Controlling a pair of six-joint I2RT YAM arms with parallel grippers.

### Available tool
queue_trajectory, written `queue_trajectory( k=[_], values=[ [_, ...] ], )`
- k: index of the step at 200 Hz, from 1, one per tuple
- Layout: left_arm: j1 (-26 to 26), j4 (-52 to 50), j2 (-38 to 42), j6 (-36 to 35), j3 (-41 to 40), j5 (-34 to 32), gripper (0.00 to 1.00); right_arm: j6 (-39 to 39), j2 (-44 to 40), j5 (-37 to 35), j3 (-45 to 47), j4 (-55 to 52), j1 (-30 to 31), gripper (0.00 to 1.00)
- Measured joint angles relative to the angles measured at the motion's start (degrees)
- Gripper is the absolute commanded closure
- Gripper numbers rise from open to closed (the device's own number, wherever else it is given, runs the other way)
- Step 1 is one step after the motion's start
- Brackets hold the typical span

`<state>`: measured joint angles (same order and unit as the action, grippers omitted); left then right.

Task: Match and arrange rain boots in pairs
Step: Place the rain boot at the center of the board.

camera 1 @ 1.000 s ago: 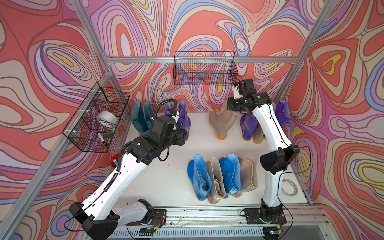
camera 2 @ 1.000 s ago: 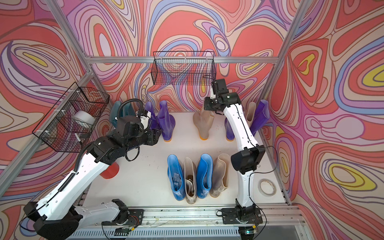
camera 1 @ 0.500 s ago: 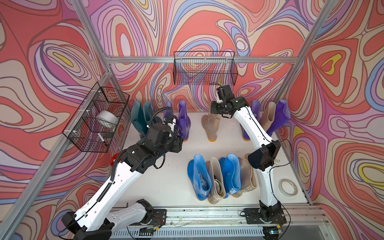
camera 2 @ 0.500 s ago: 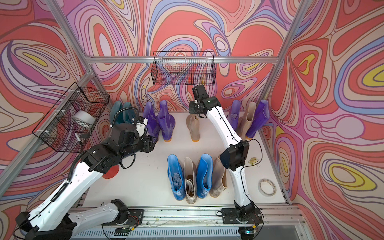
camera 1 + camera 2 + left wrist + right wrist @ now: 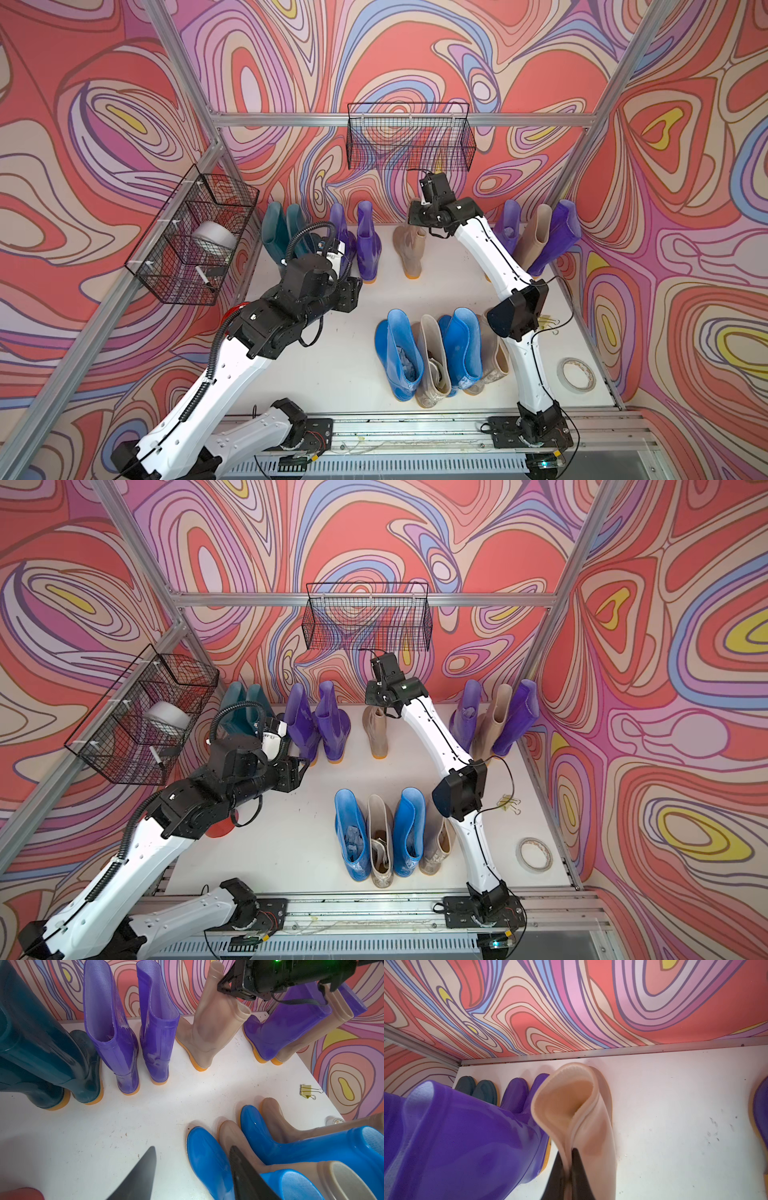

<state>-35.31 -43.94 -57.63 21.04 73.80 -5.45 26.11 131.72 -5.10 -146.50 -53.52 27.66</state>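
Note:
Along the back wall stand two dark teal rain boots (image 5: 282, 237), then two purple ones (image 5: 368, 245). Right of those, my right gripper (image 5: 568, 1153) is shut on the pinched top rim of a beige boot (image 5: 409, 249), whose orange sole is at the white floor. A purple (image 5: 509, 224), a beige (image 5: 536, 237) and another purple boot (image 5: 557, 237) lean at the back right. In front stand a blue (image 5: 399, 357), beige (image 5: 432, 361), blue (image 5: 463, 349) and beige boot (image 5: 494, 357). My left gripper (image 5: 192, 1148) hangs open and empty over the floor, by the near blue boot's toe.
A wire basket (image 5: 409, 137) hangs on the back wall. Another (image 5: 195, 241) on the left wall holds a white roll. A tape roll (image 5: 575, 374) lies front right, a binder clip (image 5: 307, 1091) near the right wall. A red thing (image 5: 218, 829) sits under my left arm.
My right arm has moved the beige boot a little leftward, nearer the purple pair. My left arm has drawn back a little from the purple boots.

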Motion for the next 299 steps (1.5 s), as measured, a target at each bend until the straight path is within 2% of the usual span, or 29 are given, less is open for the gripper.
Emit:
queue_trajectory(
  k=[117,224,299],
  values=[
    [0.00,0.00,0.13,-0.48,-0.04,0.02,0.41,2.58,1.18,0.28,-0.72,3.04,0.98,1.00],
    [0.00,-0.02,0.24,-0.44,-0.11,0.02,0.41,4.07,1.66,3.63,-0.72,4.22,1.31,1.00],
    [0.00,-0.02,0.39,-0.44,-0.42,0.02,0.41,5.07,1.79,2.16,1.46,8.07,1.38,1.00]
  ],
)
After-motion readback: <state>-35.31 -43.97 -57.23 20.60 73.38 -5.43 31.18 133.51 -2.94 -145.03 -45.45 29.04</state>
